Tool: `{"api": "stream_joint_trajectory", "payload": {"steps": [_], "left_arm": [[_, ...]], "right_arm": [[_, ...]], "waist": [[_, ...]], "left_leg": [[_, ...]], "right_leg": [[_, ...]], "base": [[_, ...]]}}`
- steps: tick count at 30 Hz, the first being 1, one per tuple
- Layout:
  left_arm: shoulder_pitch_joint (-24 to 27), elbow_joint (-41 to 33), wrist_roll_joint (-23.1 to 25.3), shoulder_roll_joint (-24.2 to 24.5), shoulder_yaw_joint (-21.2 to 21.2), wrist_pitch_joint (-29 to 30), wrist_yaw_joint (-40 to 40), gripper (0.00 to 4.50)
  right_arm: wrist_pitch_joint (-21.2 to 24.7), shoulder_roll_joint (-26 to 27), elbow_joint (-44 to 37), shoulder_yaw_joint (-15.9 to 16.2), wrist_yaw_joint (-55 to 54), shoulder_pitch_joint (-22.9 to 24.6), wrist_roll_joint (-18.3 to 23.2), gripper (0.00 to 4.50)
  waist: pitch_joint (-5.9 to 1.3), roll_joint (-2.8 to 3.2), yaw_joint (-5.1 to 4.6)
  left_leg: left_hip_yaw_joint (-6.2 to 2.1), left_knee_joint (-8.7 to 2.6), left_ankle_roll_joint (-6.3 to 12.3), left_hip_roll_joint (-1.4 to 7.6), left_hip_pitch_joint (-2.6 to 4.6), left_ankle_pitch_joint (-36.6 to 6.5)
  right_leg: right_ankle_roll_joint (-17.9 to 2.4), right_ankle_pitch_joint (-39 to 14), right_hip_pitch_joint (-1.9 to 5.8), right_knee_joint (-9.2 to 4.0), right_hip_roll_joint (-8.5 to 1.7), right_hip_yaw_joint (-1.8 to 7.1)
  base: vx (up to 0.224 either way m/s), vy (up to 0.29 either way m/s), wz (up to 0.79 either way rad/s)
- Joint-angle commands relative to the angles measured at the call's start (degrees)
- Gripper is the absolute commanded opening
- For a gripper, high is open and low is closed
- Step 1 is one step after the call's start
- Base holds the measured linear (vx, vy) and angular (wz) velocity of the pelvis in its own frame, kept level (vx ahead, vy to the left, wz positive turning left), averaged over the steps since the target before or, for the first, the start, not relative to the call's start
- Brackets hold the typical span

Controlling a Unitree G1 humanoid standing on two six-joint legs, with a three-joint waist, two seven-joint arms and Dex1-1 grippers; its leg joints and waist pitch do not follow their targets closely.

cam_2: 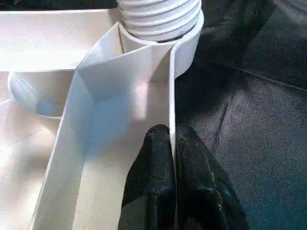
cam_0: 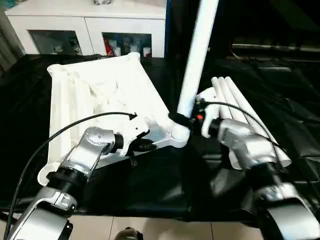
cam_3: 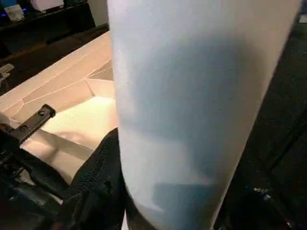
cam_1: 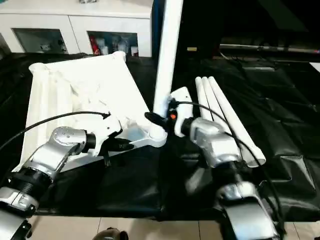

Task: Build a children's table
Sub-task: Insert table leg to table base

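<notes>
White plastic tabletop (cam_0: 100, 95) lies underside-up on the black counter (cam_0: 160, 185) — raised rim, ribbed inside, round sockets at the corners. One white tubular leg (cam_0: 197, 55) stands nearly upright in the near corner socket (cam_0: 179, 134), leaning slightly. Three more legs (cam_0: 245, 112) lie side by side, touching, just right of the tabletop.

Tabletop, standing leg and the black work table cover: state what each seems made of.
Tabletop: likely moulded white plastic, smooth, thin ribs and raised rim.
Standing leg: white tube, probably plastic, smooth satin surface, with ridged threads where it enters the corner socket.
Cover: black sheet, seemingly plastic film, creased and faintly glossy.
</notes>
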Motion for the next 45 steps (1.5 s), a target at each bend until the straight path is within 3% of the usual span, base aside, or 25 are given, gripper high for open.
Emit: {"api": "stream_joint_trajectory", "payload": {"steps": [1,13,18,22,27,31,33,38,40,41,45], "left_arm": [[1.79,-0.96,-3.19,-2.16,1.32,-2.21,0.47,0.00],[2.25,-0.43,-2.72,-2.40,2.46,-2.75,1.27,0.00],[1.90,0.09,-2.37,-2.50,2.35,-2.87,1.15,0.00],[2.04,0.16,-2.24,-2.75,2.22,-2.79,1.18,0.00],[1.47,1.04,-1.94,-3.04,2.29,-2.99,1.41,0.00],[0.60,2.18,-1.60,-3.23,2.33,-3.49,1.74,0.00],[0.44,2.33,-1.53,-3.29,2.35,-3.53,1.85,0.00],[0.46,2.22,-1.39,-3.08,2.50,-3.74,1.77,0.00],[0.51,2.24,-1.35,-3.06,2.49,-3.83,1.72,0.00],[0.65,2.32,-1.27,-3.00,2.37,-3.97,1.51,0.00],[1.07,2.30,-1.05,-2.84,2.00,-4.10,1.10,0.00]], "right_arm": [[-0.17,0.15,3.20,0.17,-0.39,0.06,-1.39,1.90],[-1.89,0.30,11.20,0.68,4.13,-2.02,-2.42,1.90],[-2.99,0.64,14.47,-1.29,3.22,-2.29,-1.74,1.90],[-3.65,1.41,15.99,-4.99,1.99,-0.54,0.59,1.90],[-5.08,2.13,15.68,-7.15,1.52,2.48,2.13,1.90],[-8.13,3.25,14.53,-8.85,0.24,5.58,2.79,1.90],[-8.95,3.50,14.36,-9.19,-0.23,6.09,2.76,1.90],[-13.70,5.11,10.51,-8.85,-1.77,9.48,1.73,1.90],[-13.93,5.30,9.97,-8.80,-1.81,9.83,1.73,1.90],[-14.71,5.42,9.00,-8.07,-2.05,10.53,0.99,1.90],[-17.40,5.27,7.03,-5.38,-2.95,12.10,-2.14,1.90]], "waist": [[-3.94,-1.27,-0.43],[-3.94,-1.16,-0.96],[-3.84,-1.16,-1.11],[-3.98,-1.01,-1.13],[-4.14,-0.70,-1.05],[-4.04,-0.35,-0.95],[-4.02,-0.48,-1.02],[-4.07,0.49,-1.14],[-4.16,0.23,-1.24],[-4.12,0.67,-1.19],[-4.06,0.57,-1.24]], "left_leg": [[-1.56,-4.17,0.35,3.36,1.82,-13.06],[-1.59,-4.39,0.01,3.43,1.97,-14.98],[-1.68,-4.61,-0.61,3.50,2.09,-17.10],[-1.68,-4.68,-0.48,3.54,2.07,-17.07],[-1.60,-4.73,-0.06,3.53,2.05,-16.62],[-1.70,-4.89,-0.68,3.59,2.31,-18.95],[-1.81,-5.05,-0.85,3.62,2.27,-19.61],[-2.11,-5.37,-2.19,3.68,2.44,-22.71],[-2.08,-5.52,-2.17,3.67,2.46,-22.75],[-2.12,-5.54,-2.24,3.64,2.44,-22.92],[-2.14,-5.65,-2.52,3.60,2.36,-23.54]], "right_leg": [[-12.15,-12.18,1.18,-4.93,-4.40,2.16],[-12.03,-13.52,0.98,-5.09,-4.34,2.19],[-11.90,-15.75,0.87,-5.34,-4.41,2.16],[-12.14,-14.32,0.90,-5.24,-4.39,2.16],[-12.44,-12.39,0.97,-5.22,-4.31,2.02],[-11.73,-15.36,0.68,-5.69,-4.60,2.15],[-11.43,-16.29,0.74,-5.79,-4.65,2.11],[-10.63,-18.11,0.43,-6.07,-4.68,2.14],[-10.80,-16.54,0.49,-6.01,-4.48,2.09],[-10.90,-16.45,0.45,-5.99,-4.51,2.10],[-10.37,-17.39,0.45,-6.26,-4.63,2.14]], "base": [[0.000,0.000,0.00],[0.000,0.000,0.00],[0.000,0.000,0.00],[0.000,0.000,0.00],[0.000,0.000,0.00],[0.000,0.000,0.00],[0.000,0.000,0.00],[0.000,0.000,0.00],[0.000,0.000,0.00],[0.000,0.000,0.00],[0.000,0.000,0.00]]}}
